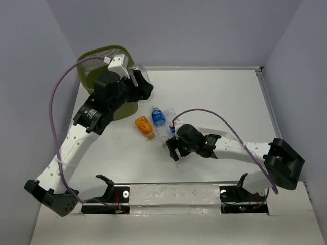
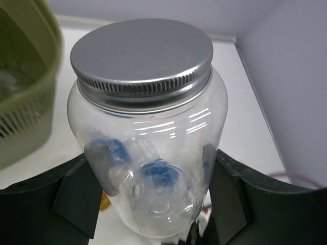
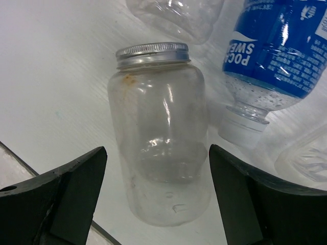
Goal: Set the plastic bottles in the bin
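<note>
Carrying is the step in hand on the left side; the left gripper (image 2: 153,196) is clamped on a clear bottle with silver lid (image 2: 145,102), held just beside the rim of the bin (image 2: 30,92) and, I judge, not yet over it; next it must go above the opening and release. The right gripper (image 3: 156,173) stands apart around a second lidded bottle (image 3: 158,138) lying on the table (image 3: 56,76), touching neither side; it needs to close there; a blue-label bottle (image 3: 278,46) lies just beside.

Spread gripper (image 3: 158,153) flanks silver-lidded clear jar (image 3: 153,102) beside blue-labelled bottle (image 3: 276,46).
</note>
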